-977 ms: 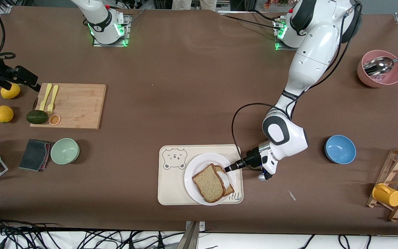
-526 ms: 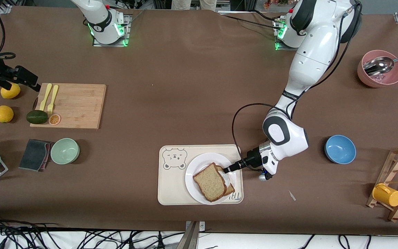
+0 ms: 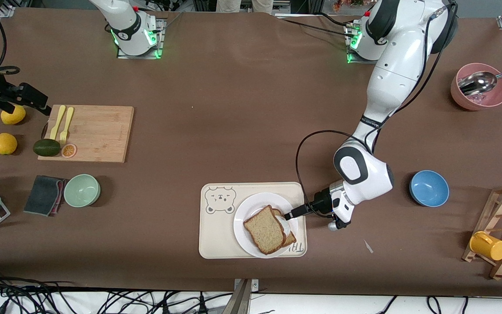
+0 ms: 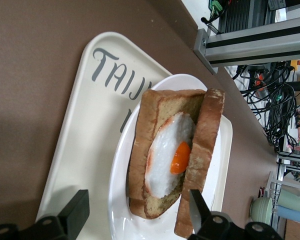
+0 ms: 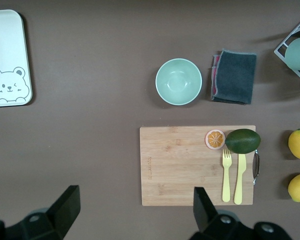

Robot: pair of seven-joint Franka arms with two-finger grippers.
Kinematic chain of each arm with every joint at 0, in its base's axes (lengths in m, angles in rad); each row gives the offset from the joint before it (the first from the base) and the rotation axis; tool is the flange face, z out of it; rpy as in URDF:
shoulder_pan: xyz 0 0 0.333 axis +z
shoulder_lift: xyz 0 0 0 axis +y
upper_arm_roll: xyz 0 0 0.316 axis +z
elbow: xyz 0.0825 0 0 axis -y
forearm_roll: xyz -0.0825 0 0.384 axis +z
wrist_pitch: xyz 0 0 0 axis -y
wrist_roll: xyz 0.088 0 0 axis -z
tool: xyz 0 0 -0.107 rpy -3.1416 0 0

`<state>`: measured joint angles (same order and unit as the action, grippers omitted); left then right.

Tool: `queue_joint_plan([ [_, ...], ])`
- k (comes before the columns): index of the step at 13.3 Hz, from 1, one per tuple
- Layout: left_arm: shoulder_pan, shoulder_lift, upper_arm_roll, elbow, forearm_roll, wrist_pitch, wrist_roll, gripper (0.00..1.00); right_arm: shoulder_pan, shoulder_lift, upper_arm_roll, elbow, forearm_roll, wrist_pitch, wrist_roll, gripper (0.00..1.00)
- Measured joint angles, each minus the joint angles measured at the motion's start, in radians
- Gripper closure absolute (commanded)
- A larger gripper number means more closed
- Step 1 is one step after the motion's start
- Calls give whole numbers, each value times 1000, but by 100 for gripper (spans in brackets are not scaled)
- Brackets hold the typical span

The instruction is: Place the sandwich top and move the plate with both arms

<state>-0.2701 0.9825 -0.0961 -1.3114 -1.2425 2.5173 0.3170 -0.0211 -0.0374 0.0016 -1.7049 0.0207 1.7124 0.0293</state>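
Note:
The sandwich top (image 3: 264, 229), a speckled tan slice with a brown crust, lies tilted on the egg-topped slice (image 4: 172, 155) on the white plate (image 3: 244, 209). The plate sits on the cream bear tray (image 3: 211, 237). In the left wrist view the sandwich top (image 4: 206, 145) shows edge-on, leaning over the egg. My left gripper (image 3: 289, 214) (image 4: 137, 215) is open at the plate's rim on the left arm's side, its fingers apart from the bread. My right gripper (image 3: 33, 101) (image 5: 135, 200) waits open and empty, high over the right arm's end of the table.
A wooden cutting board (image 3: 94, 133) holds yellow cutlery, an avocado and an orange slice, with two lemons beside it. A green bowl (image 3: 82, 190) and a dark cloth lie nearer the camera. A blue bowl (image 3: 429, 188), a pink bowl (image 3: 479, 92) and a mug rack (image 3: 501, 231) stand toward the left arm's end.
My left gripper has opened and let go of the sandwich top, which now rests on the egg slice. The left wrist has drawn back slightly from the plate. The right arm has not moved.

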Motion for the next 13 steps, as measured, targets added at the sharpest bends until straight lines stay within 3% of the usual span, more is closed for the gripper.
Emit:
queue_joint_plan([
  [2, 2, -22, 2, -21, 32, -1, -2, 2, 0, 0, 0, 0, 0, 0, 0, 0],
  [6, 8, -132, 5, -147, 113, -1, -6, 0, 0, 0, 0, 0, 0, 0, 0, 0],
  [9, 8, -250, 32, -281, 172, -1, -6, 0, 0, 0, 0, 0, 0, 0, 0, 0],
  [13, 52, -440, 72, -486, 363, -3, -15, 0, 0, 0, 0, 0, 0, 0, 0, 0],
])
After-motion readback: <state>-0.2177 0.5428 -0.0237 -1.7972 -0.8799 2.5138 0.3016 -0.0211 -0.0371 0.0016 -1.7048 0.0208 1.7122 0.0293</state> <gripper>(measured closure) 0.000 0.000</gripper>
